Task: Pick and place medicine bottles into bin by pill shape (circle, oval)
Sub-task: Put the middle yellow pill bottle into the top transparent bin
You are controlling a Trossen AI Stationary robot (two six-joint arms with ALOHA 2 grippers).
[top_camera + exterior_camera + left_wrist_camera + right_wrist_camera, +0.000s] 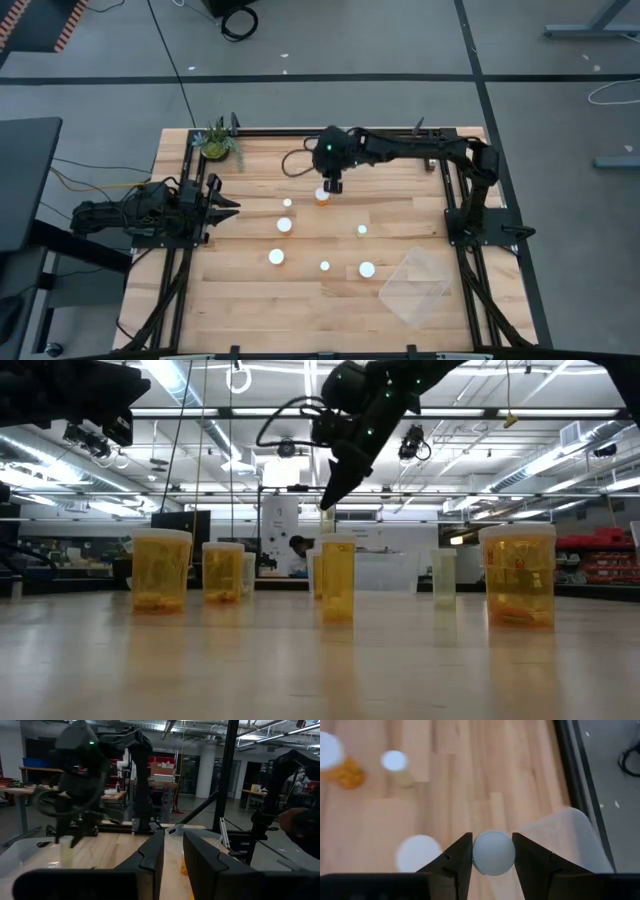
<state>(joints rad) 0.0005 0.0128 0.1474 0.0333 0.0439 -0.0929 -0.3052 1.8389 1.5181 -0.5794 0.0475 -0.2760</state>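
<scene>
Table: pale wooden plank top (pixel 250 300) in a black metal frame, carrying both arms.
Right arm: dark jointed arm reaching from the table's right edge across the far side toward the centre.
Left arm: dark arm resting at the table's left edge, pointing inward.
Bin: clear plastic rectangular bin (pixel 415 287) at the near right of the table, tilted to the table edges.
Plant: small green potted plant (pixel 217 142) at the far left corner.
Right gripper (pixel 492 851): clenched on the white cap of a narrow pale bottle (pixel 322 195), held clear above the wood in the low view (pixel 327 515).
Left gripper (pixel 222 201): fingers parted, nothing between them.
Other medicine bottles: seven white-capped cylinders, five orange and two pale, standing upright mid-table, well apart, e.g. (pixel 285 224), (pixel 276 257), (pixel 367 269); the narrower caps show at (pixel 287 203), (pixel 362 230), (pixel 324 266).
</scene>
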